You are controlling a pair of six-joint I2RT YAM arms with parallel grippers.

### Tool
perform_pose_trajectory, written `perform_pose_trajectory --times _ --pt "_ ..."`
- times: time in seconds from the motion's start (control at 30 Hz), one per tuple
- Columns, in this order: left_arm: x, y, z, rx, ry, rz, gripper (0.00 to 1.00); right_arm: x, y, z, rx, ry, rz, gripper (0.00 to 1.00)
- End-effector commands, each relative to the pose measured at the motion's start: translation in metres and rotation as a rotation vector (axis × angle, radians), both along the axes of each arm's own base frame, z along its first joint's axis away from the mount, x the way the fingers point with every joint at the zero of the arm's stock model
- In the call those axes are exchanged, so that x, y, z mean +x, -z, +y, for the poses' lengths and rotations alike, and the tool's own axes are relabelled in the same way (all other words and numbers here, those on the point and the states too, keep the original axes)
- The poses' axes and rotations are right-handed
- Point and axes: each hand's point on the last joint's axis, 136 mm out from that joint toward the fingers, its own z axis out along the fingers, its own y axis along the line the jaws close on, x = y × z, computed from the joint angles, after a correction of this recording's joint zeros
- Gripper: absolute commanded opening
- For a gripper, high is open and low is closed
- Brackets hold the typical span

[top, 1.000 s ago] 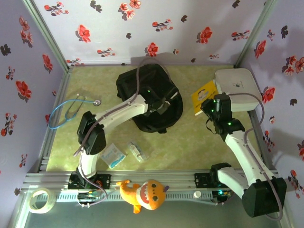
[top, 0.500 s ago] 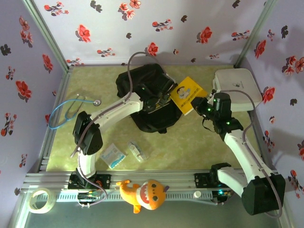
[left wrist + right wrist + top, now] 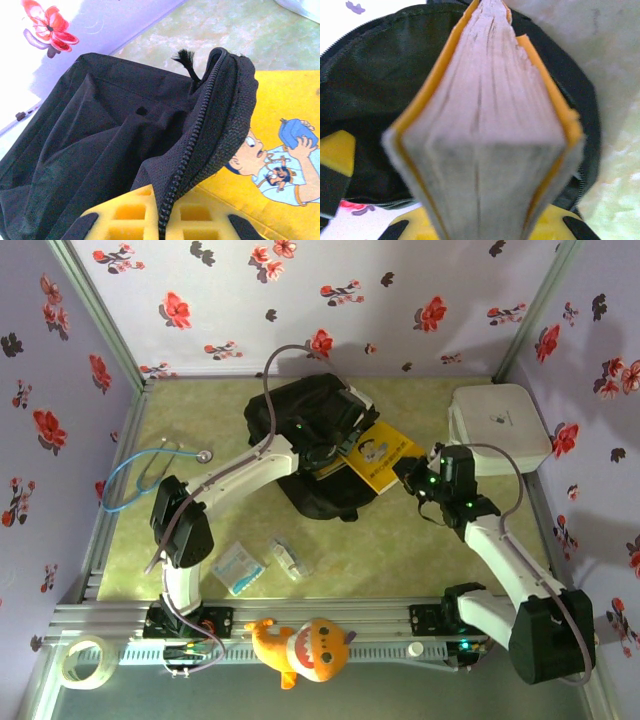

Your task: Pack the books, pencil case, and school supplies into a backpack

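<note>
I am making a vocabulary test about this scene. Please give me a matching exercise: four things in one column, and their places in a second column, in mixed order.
Things:
1. book
2. stethoscope
3. white box
4. plush toy

Places:
a. far right corner of the table
b. near edge, in the middle
c. in the right tool, at the backpack
d. left side of the table

Pairs: 1-c; 2-d; 3-a; 4-b
</note>
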Motion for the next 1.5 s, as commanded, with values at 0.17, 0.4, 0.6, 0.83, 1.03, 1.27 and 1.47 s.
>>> perform_pose_trajectory --times 0.17,0.4,0.6,0.83,1.03,1.27,1.47 --pt "0.001 -0.058 -0.005 -0.134 0.016 -0.117 0.0 0.016 -0.024 0.036 0.117 -0.084 -0.075 0.15" --pt "-0.003 -0.058 -0.006 -0.146 0.036 -0.104 0.0 0.025 0.017 0.044 0.063 -0.04 0.027 0.16" --pt "-0.006 -0.06 -0.005 -0.155 0.043 -0.093 0.0 0.057 0.041 0.057 0.039 0.022 0.082 0.16" --pt "-0.004 -0.063 0.012 -0.189 -0.009 -0.076 0.0 0.091 0.071 0.087 -0.003 0.057 0.13 0.16" --pt "-0.002 -0.065 0.018 -0.197 -0.023 -0.071 0.0 0.114 0.086 0.103 0.009 0.086 0.132 0.16" --pt "0.001 -0.063 0.02 -0.22 -0.036 -0.054 0.0 0.125 0.099 0.125 0.019 0.045 0.159 0.21" --pt "0.003 -0.061 0.024 -0.228 -0.047 -0.041 0.0 0.122 0.107 0.13 0.028 0.025 0.19 0.32"
